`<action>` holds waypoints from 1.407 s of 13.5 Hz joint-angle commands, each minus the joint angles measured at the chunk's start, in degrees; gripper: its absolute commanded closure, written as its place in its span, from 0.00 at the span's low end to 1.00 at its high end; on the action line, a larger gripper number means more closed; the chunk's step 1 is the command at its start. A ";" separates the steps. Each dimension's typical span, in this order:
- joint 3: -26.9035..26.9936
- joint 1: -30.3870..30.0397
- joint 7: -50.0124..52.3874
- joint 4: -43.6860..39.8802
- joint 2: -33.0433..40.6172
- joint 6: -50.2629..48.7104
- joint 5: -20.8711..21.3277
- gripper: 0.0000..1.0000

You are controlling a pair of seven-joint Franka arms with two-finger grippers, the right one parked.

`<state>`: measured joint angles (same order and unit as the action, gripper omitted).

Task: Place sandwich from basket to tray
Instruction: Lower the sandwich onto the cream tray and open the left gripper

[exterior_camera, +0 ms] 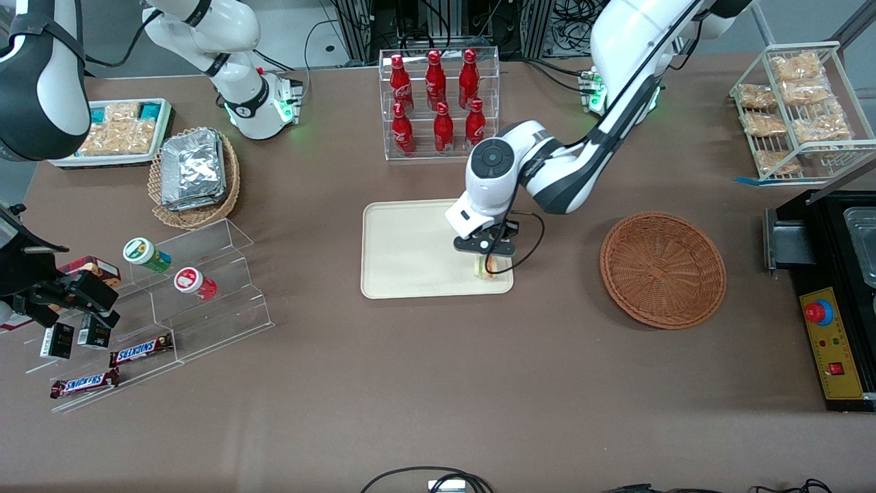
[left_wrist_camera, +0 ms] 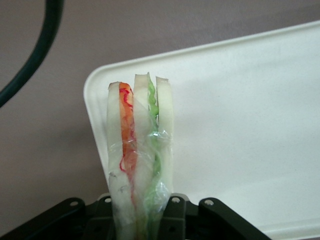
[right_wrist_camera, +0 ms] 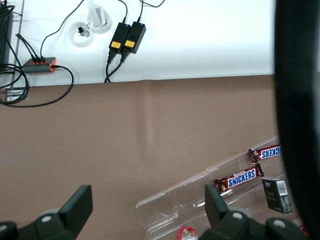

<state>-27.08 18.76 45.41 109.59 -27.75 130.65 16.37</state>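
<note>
The sandwich (exterior_camera: 487, 268), a clear-wrapped wedge of white bread with orange, red and green layers (left_wrist_camera: 140, 145), stands on edge between the fingers of my left gripper (exterior_camera: 487, 263). The gripper (left_wrist_camera: 140, 222) is shut on the sandwich's upper end. It hangs just over the corner of the cream tray (exterior_camera: 410, 250) that lies nearest the front camera and nearest the working arm's end of the table; that rounded corner of the tray (left_wrist_camera: 240, 125) shows beneath the wedge. The reddish-brown wicker basket (exterior_camera: 662, 268) sits beside the tray, toward the working arm's end.
A clear rack of red bottles (exterior_camera: 439, 103) stands farther from the camera than the tray. A tan basket of foil packets (exterior_camera: 195, 174) and stepped acrylic shelves (exterior_camera: 198, 287) lie toward the parked arm's end. A wire snack rack (exterior_camera: 797, 109) and black machine (exterior_camera: 835, 301) flank the basket.
</note>
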 commanded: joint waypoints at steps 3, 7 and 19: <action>0.45 2.24 2.84 -2.19 -4.58 1.18 4.20 0.99; 0.54 3.73 5.11 -1.93 -5.82 1.45 4.20 0.83; 0.89 4.44 13.55 -6.48 -5.47 -5.55 5.78 0.01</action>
<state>-26.33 22.96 55.86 106.24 -33.55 129.41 21.10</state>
